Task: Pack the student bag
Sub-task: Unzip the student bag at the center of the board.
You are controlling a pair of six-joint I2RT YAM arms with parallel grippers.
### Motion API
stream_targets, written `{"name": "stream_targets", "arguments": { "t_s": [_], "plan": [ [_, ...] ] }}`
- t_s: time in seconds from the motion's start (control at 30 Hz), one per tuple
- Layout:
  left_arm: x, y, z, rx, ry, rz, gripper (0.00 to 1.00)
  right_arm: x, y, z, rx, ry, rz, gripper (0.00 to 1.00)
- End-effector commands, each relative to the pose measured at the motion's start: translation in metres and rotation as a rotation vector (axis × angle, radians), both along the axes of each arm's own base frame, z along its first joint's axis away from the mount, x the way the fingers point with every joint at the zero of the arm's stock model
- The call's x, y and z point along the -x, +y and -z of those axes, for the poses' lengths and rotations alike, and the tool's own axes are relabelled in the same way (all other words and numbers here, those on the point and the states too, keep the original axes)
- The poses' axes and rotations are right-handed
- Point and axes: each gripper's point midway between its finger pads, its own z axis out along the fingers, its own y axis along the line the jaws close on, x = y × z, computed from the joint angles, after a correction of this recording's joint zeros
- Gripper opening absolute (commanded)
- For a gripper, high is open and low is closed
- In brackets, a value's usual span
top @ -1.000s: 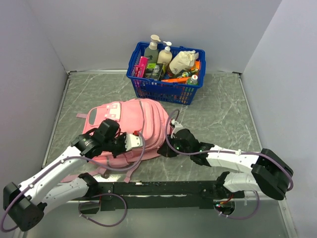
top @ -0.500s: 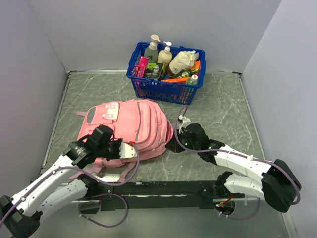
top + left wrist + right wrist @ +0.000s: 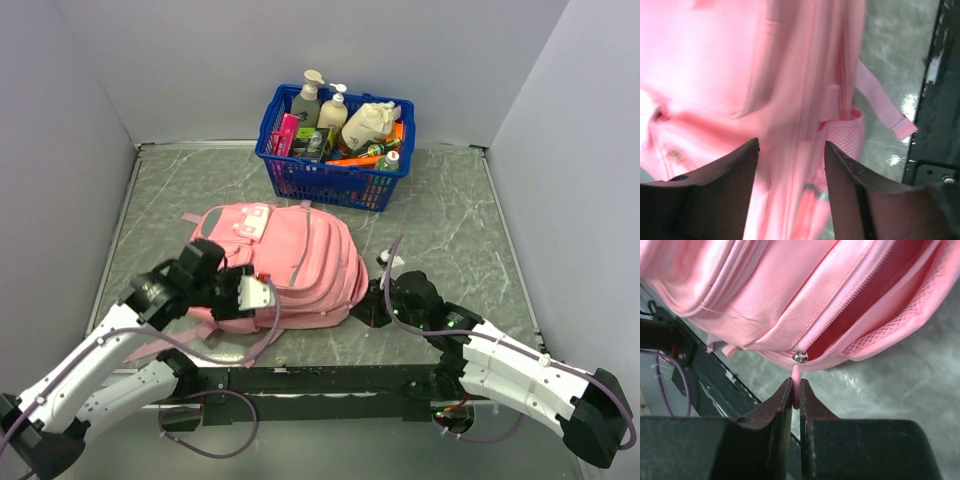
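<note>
Woven pink student bag [image 3: 300, 255] (mesh side pocket [image 3: 840, 145]), flat zip tab [image 3: 796, 374].

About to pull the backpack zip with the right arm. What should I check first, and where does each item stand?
1. Right gripper shut on the zipper pull: ok.
2. Left gripper bracing the student bag: not ok, its jaws stand open over the fabric.
3. Compartment open wide enough to pack: cannot tell, only part of the zip shows.
4. Blue basket apart from the bag: ok.
</note>
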Motion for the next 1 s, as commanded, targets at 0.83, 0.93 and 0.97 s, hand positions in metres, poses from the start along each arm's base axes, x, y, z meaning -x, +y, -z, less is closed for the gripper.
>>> {"name": "stream_targets", "arguments": {
  "t_s": [0.83, 0.93, 0.97],
  "plan": [
    [-0.020, -0.171, -0.035, 0.217, 0.278, -0.183, 0.77, 0.059, 0.028, 0.013, -0.076, 0.130, -0.205, 0.00],
    [-0.030, -0.172, -0.027, 0.193, 0.195, -0.240, 0.72, 0.060, 0.029, 0.014, -0.083, 0.129, -0.212, 0.00],
    [-0.041, -0.170, -0.025, 0.189, 0.154, -0.281, 0.70, 0.060, 0.029, 0.014, -0.085, 0.127, -0.212, 0.00]
  ]
}}
